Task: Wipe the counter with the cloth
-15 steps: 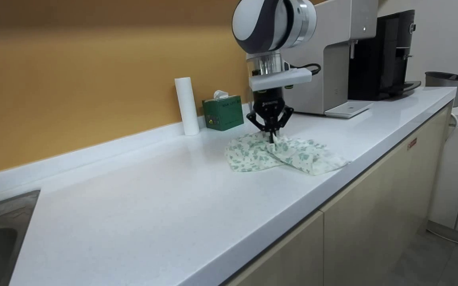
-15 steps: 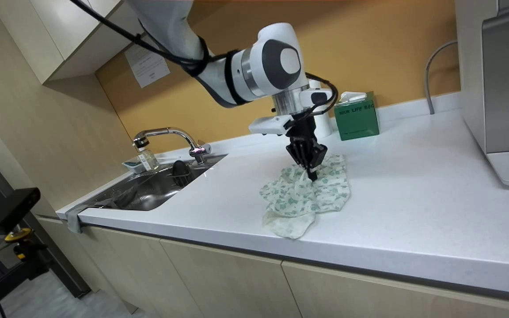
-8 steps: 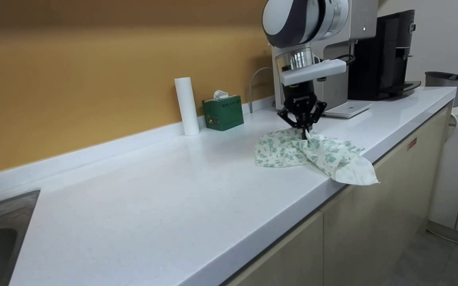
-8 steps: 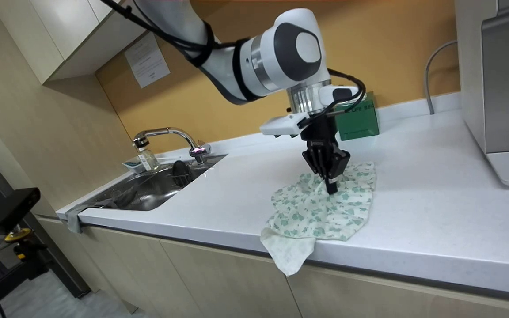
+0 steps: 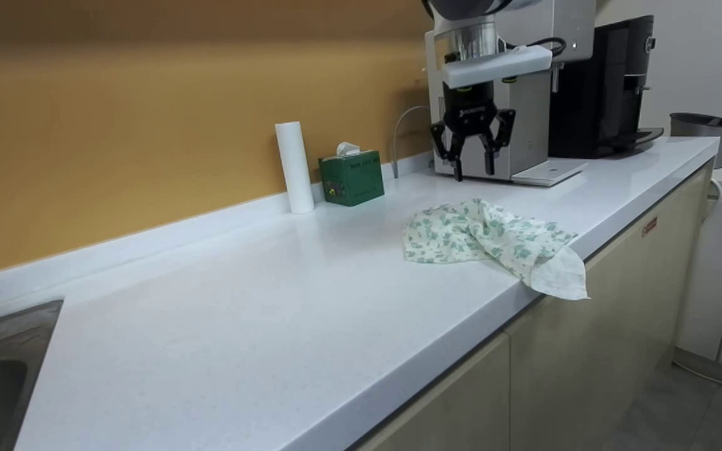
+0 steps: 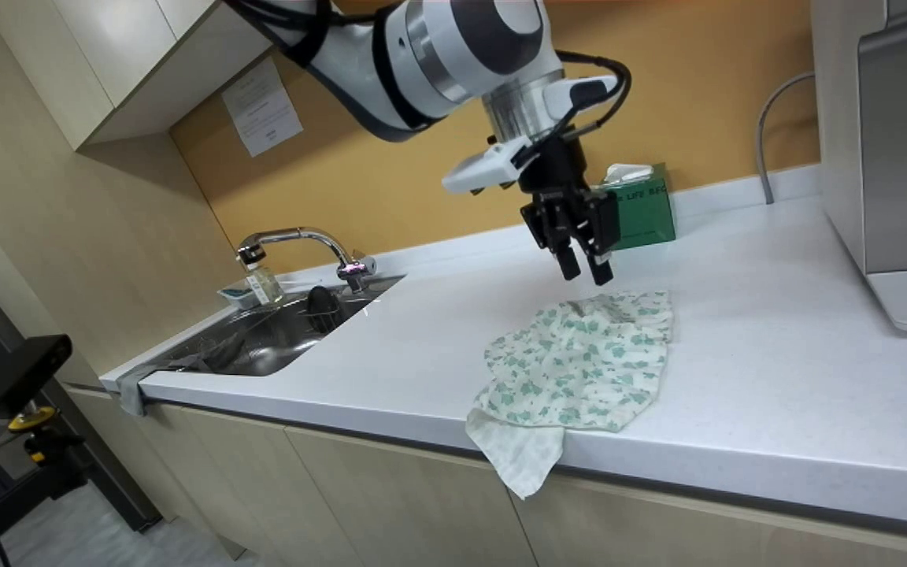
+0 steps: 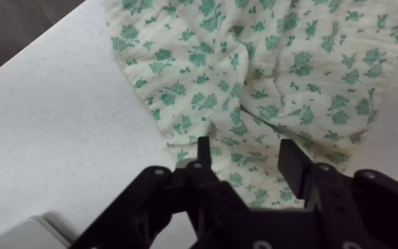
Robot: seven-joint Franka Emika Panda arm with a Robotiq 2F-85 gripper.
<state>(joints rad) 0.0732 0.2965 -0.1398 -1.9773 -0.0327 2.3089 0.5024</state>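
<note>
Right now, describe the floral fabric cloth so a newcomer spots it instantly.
Start at the long white countertop and find the black two-fingered end effector, open above it. Below lies the crumpled white fabric cloth, one corner hanging over the front edge. Unlike the white cylindrical roll and green cardboard tissue box, it's limp, with green sprigs printed on white.

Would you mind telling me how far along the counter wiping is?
Done: within the last second the gripper dragged the cloth along the counter, then let go.
In hand: nothing; the gripper hangs open above the cloth, whose corner droops over the counter's front edge.
Left: probably regrasping if more wiping is wanted; I cannot tell whether the stretch beside the sink was wiped.
</note>
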